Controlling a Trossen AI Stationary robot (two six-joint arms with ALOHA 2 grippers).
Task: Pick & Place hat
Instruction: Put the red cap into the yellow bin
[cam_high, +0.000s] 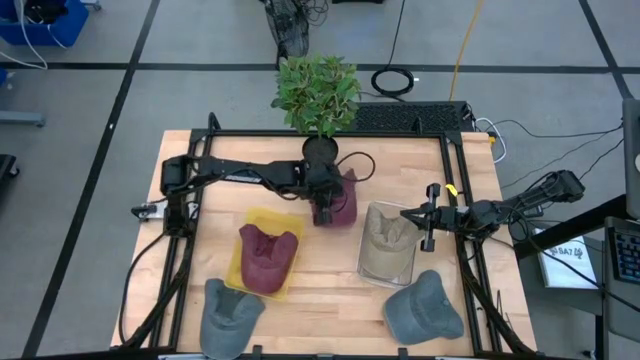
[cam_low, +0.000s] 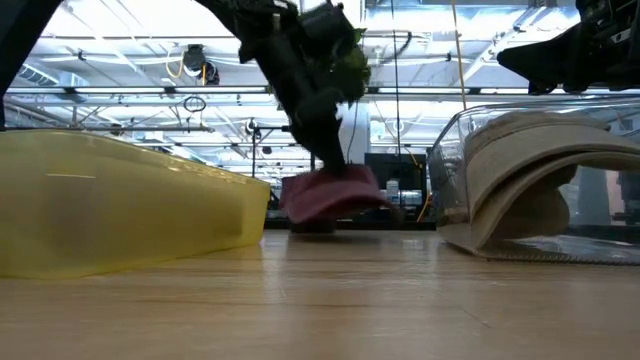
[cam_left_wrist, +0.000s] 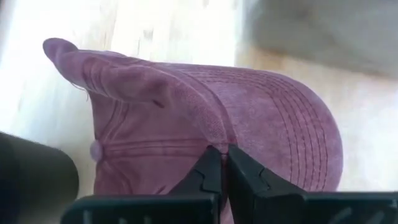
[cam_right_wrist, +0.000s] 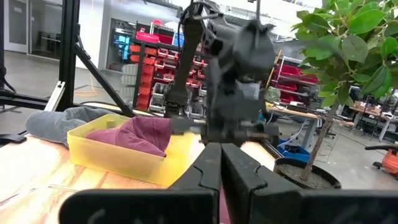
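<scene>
A maroon hat (cam_high: 343, 200) is at the table's far middle, in front of the plant pot (cam_high: 320, 150). My left gripper (cam_high: 325, 212) carries it above the table and is shut on it; the left wrist view shows the shut fingers (cam_left_wrist: 208, 168) on the hat (cam_left_wrist: 186, 118). A second maroon hat (cam_high: 268, 257) lies in a yellow tray (cam_high: 250, 222). A beige hat (cam_high: 385, 235) lies in a clear tray (cam_high: 388, 277). My right gripper (cam_high: 410, 213) waits shut above the clear tray's right side. My left gripper pinches the maroon hat's cloth between its two fingers where the crown meets the stitched brim (cam_left_wrist: 219, 138). The fingers slant down from the table's left. In the low view the hat (cam_low: 330, 193) hangs below the gripper, its lower edge just above the table.
Two grey hats (cam_high: 230, 315) (cam_high: 425, 308) lie at the table's near edge. A leafy plant (cam_high: 318, 92) stands at the far edge, close behind the held hat. Bare wood shows between the two trays (cam_high: 330, 270).
</scene>
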